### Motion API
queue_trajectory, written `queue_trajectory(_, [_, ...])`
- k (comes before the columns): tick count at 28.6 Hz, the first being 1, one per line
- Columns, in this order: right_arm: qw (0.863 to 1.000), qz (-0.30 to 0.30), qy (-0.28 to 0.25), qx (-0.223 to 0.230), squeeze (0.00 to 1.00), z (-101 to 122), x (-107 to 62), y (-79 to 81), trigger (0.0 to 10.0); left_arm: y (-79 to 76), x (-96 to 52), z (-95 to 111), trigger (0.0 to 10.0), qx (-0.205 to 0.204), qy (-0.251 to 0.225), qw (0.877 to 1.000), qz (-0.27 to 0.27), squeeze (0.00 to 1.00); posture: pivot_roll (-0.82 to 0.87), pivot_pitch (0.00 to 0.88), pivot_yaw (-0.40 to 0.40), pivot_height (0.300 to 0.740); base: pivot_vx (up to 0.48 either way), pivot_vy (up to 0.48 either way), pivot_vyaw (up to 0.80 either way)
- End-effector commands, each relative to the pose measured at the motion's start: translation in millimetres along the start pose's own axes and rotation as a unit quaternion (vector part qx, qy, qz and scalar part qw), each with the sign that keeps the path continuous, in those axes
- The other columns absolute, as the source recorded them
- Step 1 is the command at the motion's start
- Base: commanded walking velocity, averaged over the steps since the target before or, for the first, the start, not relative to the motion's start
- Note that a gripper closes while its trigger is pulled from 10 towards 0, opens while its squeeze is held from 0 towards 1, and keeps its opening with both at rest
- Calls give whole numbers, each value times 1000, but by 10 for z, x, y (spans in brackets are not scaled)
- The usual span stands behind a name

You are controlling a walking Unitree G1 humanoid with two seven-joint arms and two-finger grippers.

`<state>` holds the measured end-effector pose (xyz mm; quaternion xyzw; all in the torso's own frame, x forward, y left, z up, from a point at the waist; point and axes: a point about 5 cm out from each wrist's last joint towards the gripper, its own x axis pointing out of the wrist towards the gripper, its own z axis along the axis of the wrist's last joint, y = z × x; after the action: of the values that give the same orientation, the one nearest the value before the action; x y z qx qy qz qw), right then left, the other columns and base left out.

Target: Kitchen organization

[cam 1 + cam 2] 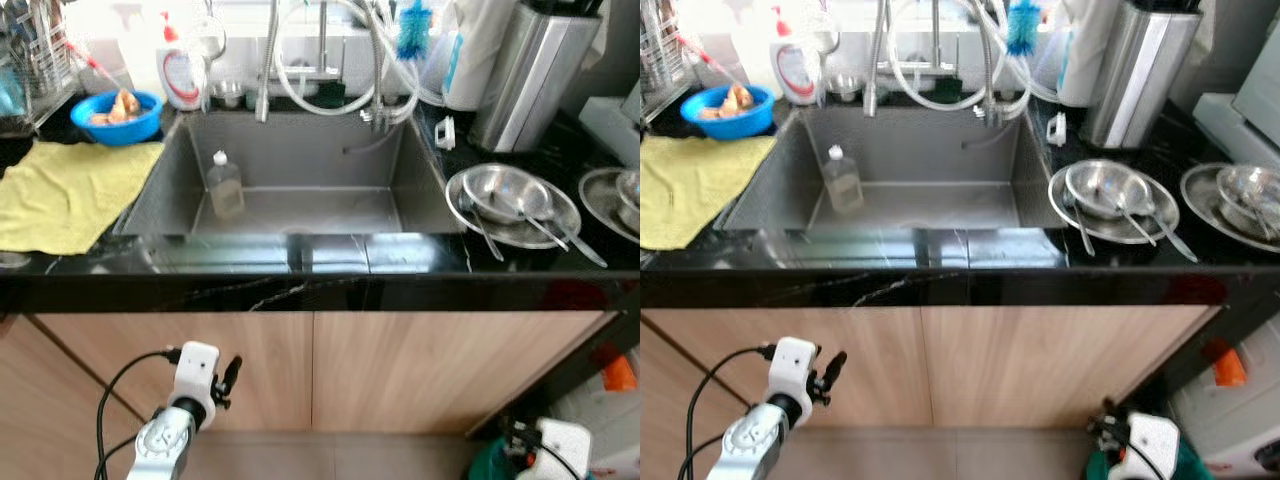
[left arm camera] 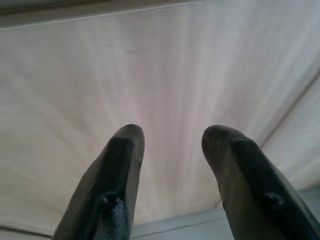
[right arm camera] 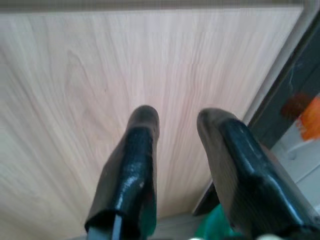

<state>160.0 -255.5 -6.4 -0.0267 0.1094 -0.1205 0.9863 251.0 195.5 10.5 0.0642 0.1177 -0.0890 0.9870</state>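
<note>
The left end effector (image 2: pixel 170 145) hung low at the bottom left of the frame, its two black fingers (image 2: pixel 117 170) parted by a moderate gap and holding nothing, pointed at the pale wooden cabinet door (image 1: pixel 170 365). The right end effector (image 3: pixel 175 127), at the bottom right, was likewise parted and empty, facing the neighbouring cabinet door (image 3: pixel 75 100). Above the doors ran the black table (image 1: pixel 300 285) with a steel sink (image 1: pixel 170 190) in the upper centre; a clear bottle (image 1: pixel 224 185) stood inside it, left of middle. A yellow cloth (image 1: pixel 60 195) lay at the left, with a blue bowl (image 1: pixel 117 117) behind it. At the right sat a steel plate (image 1: pixel 560 225) carrying a steel bowl (image 1: pixel 505 190) and spoons (image 1: pixel 540 228).
</note>
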Motion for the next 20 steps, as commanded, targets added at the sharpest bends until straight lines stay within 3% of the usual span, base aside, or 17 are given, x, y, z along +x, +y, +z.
queue_trajectory(1, [999, 2, -33, -3, 0, 213, 9, 82, 10000, 17, -37, 111, 10000, 1, -19, 1000, 16, 0, -62, 0, 11, 740, 0, 0, 0])
queue_trajectory(8, [997, 0, -70, -11, 0, 515, -65, 153, 10000, 120, -194, 316, 10000, -9, -63, 995, 70, 0, -62, 0, 8, 740, 0, 0, 0])
queue_trajectory(11, [997, 3, -75, -26, 0, 615, -224, 208, 10000, 138, -328, 375, 10000, -7, -66, 994, 84, 0, -69, 0, 11, 740, 0, 0, 0])
queue_trajectory(19, [997, -4, -64, -38, 0, 689, -380, 228, 10000, 168, -484, 504, 10000, -8, -77, 991, 111, 0, -69, 0, 15, 740, 0, 0, 0])
queue_trajectory(20, [997, -9, -63, -40, 0, 729, -421, 219, 10000, 205, -555, 573, 10000, -10, -88, 988, 128, 0, -63, 0, 12, 740, 0, 0, 0])
